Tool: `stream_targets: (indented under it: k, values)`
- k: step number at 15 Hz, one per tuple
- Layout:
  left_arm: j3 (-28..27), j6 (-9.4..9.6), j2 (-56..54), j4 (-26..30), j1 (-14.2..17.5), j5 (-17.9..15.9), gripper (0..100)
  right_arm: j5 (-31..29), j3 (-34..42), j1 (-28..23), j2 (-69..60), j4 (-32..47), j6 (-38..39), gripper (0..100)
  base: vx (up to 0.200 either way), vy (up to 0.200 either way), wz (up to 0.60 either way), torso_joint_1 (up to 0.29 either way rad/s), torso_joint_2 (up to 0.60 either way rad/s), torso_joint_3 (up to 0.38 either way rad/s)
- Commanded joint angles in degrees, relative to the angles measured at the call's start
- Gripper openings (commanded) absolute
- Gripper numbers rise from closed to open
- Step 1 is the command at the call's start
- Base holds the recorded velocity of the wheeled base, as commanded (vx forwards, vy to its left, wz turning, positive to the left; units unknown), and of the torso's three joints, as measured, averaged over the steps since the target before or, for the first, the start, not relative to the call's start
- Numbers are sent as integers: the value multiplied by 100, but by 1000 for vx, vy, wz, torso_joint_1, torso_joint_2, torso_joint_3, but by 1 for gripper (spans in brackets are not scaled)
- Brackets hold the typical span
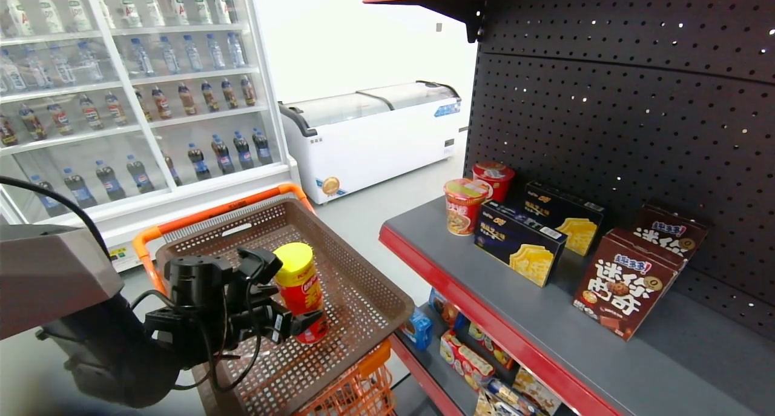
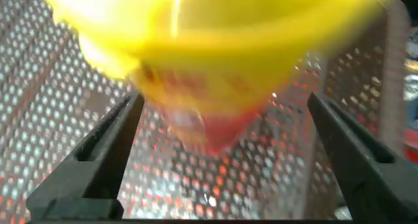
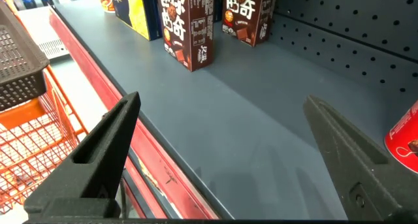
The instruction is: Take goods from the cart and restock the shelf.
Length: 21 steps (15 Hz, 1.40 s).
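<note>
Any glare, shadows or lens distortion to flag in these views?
Head view: reflections wash out the cooler doors; light pricks through the pegboard holes. Left wrist view: the can looms stretched against the lens, its yellow lid glaring white. Right wrist view: even light, soft shadows on the shelf beside the brown boxes.

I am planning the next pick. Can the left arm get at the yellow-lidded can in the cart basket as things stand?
Probably yes. The left gripper is open at the can, a finger on each side, and nothing in the basket stands between.
</note>
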Motion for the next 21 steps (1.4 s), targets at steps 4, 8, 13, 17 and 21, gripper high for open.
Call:
stream_targets:
  k: [4, 8, 13, 17, 21]
  values:
    - [-754, 19, 859, -197, -123, 6, 100, 1, 0, 0, 2, 0, -6, 100, 0, 0, 0, 0, 0, 0]
    - [-806, 10, 903, -206, -202, 23, 0, 1, 0, 0, 2, 0, -6, 100, 0, 0, 0, 0, 0, 0]
    - [-314, -42, -152, -30, -184, 893, 0, 1, 0, 0, 2, 0, 3, 100, 0, 0, 0, 0, 0, 0]
    - [-112, -464, -2551, 1868, -105, 1078, 0, 1, 0, 0, 2, 0, 3, 100, 0, 0, 0, 0, 0, 0]
    - [161, -578, -4863, 3644, -70, 1131, 0, 1, 0, 0, 2, 0, 3, 100, 0, 0, 0, 0, 0, 0]
